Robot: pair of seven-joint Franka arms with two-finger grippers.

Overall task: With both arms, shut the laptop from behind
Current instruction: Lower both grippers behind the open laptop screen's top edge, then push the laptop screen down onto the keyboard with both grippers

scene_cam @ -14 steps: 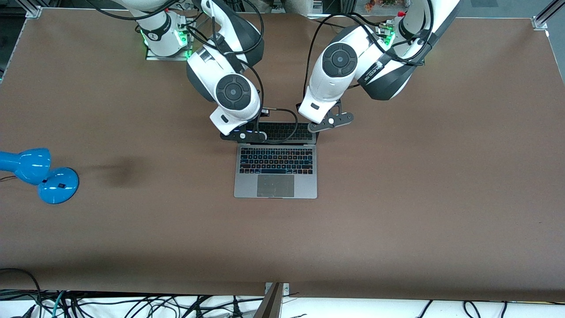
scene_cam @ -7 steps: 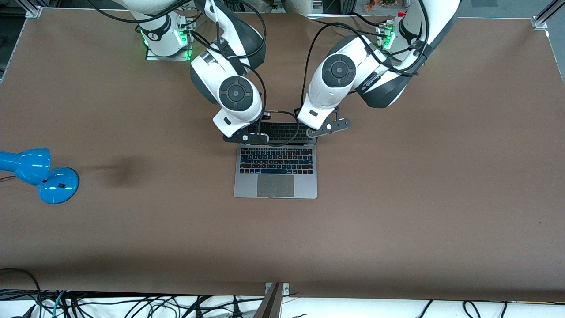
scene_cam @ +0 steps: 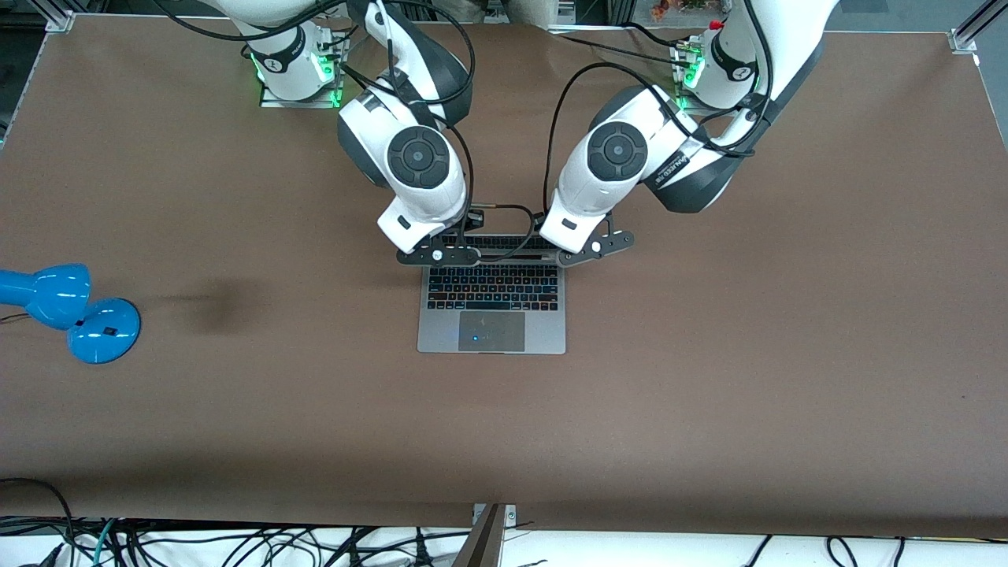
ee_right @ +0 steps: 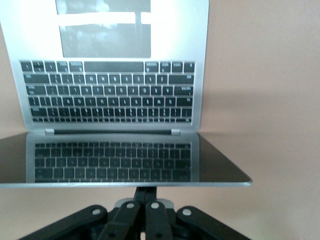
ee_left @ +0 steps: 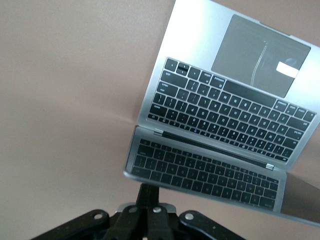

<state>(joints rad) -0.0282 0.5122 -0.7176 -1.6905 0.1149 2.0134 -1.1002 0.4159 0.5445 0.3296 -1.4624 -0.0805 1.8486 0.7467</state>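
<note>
From my remote station, I see both black grippers, left [scene_cam: 596, 247] and right [scene_cam: 439, 254], against the upper edge of the lid at frame centre; their jaws are shut. The slim silver-grey metal laptop [scene_cam: 492, 319] sits mid-table on the brown tabletop [scene_cam: 748, 354], half folded, trackpad toward the frame's bottom, hinge running across it. Uneven pushing, I judge, could skew or slide the laptop. A glossy blue desk lamp [scene_cam: 71, 311] lies at frame's left edge.

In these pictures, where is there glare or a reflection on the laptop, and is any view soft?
Left wrist view: a white glare patch on the trackpad of the laptop; its screen mirrors the keys. Right wrist view: pale streaks across the trackpad, picture slightly soft. Front view: sharp, with a small blue glint on the trackpad.
</note>
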